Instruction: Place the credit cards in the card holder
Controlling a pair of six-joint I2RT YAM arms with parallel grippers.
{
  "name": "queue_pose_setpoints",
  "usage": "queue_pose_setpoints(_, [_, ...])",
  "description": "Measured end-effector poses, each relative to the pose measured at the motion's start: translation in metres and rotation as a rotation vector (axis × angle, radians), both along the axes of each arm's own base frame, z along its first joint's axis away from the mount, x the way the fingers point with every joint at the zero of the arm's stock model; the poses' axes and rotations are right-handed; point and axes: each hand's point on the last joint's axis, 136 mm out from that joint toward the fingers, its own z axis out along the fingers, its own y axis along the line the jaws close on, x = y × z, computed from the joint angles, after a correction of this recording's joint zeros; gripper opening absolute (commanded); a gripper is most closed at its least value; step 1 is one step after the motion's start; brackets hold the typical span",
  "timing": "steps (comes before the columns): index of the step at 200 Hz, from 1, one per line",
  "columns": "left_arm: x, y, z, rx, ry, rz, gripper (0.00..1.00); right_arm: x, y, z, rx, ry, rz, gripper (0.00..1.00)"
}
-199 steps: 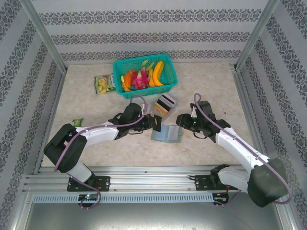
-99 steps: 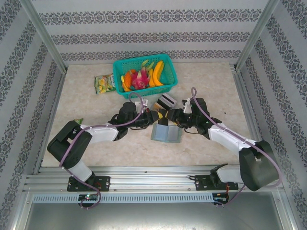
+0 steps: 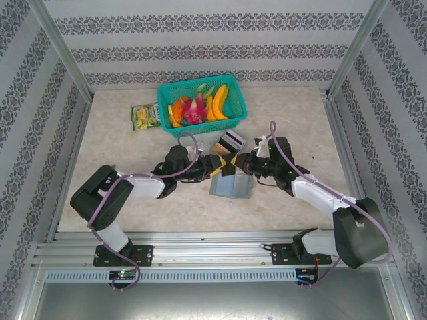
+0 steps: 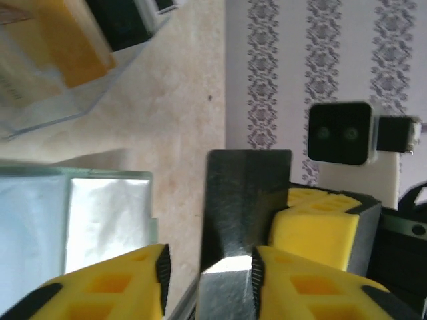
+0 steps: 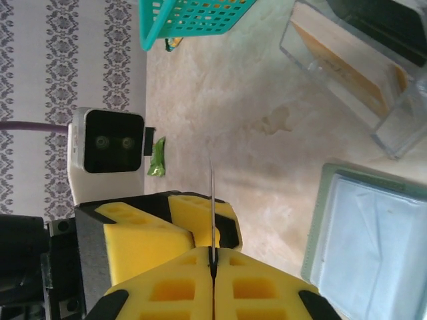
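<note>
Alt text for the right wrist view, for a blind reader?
The right claw, shut, pinches a thin credit card seen edge-on, with the left claw facing it close behind. The open card holder lies on the table at lower right, a clear box above it, a teal basket at the top.

At my left wrist, the credit card (image 4: 243, 200) and card holder (image 4: 73, 213) run off the picture's edges, and the clear box (image 4: 60, 60) is blurry. At my right wrist, the card's face is hidden, edge-on.

Table (image 3: 293, 120) bears card holder (image 3: 233, 188), clear box (image 3: 230, 142), teal basket (image 3: 208, 126), snack packet (image 3: 145, 116).
</note>
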Motion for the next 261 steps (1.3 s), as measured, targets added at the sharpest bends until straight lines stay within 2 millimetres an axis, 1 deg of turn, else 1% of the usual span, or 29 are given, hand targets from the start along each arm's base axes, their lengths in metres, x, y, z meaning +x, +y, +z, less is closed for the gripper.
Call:
queue_pose_setpoints(15, [-0.002,0.006,-0.007,0.063,0.010,0.009,0.55,-0.003,-0.004,-0.007,-0.019,0.011,-0.011,0.00])
queue_pose_setpoints(24, [-0.004,0.012,-0.013,0.109,0.028,0.022,0.58,-0.005,-0.007,-0.015,-0.041,0.025,-0.023,0.00])
queue_pose_setpoints(45, [-0.007,0.027,-0.028,0.242,0.053,0.049,0.57,-0.010,-0.016,-0.037,-0.111,0.063,-0.050,0.00])
queue_pose_setpoints(62, [-0.007,0.034,-0.037,0.337,0.068,0.045,0.54,-0.013,-0.019,-0.053,-0.170,0.089,-0.058,0.00])
queue_pose_setpoints(89, [-0.004,0.034,-0.043,0.416,0.071,0.012,0.52,-0.017,-0.018,-0.073,-0.247,0.107,-0.050,0.00])
queue_pose_setpoints(110, [-0.004,0.033,-0.058,0.466,0.092,-0.020,0.52,-0.019,-0.023,-0.087,-0.314,0.118,-0.056,0.00])
queue_pose_setpoints(142, [-0.012,0.029,-0.080,0.522,0.131,-0.068,0.52,-0.020,-0.029,-0.096,-0.361,0.116,-0.067,0.00])
queue_pose_setpoints(182, [-0.015,0.023,-0.092,0.548,0.148,-0.097,0.51,-0.018,-0.029,-0.105,-0.370,0.114,-0.068,0.00])
queue_pose_setpoints(215, [-0.018,0.022,-0.104,0.573,0.162,-0.116,0.41,-0.012,-0.026,-0.110,-0.348,0.106,-0.079,0.00])
queue_pose_setpoints(247, [-0.019,0.024,-0.106,0.587,0.166,-0.110,0.35,-0.009,-0.025,-0.110,-0.325,0.094,-0.094,0.00])
queue_pose_setpoints(261, [-0.019,0.025,-0.107,0.591,0.168,-0.109,0.30,-0.008,-0.024,-0.109,-0.316,0.091,-0.098,0.00])
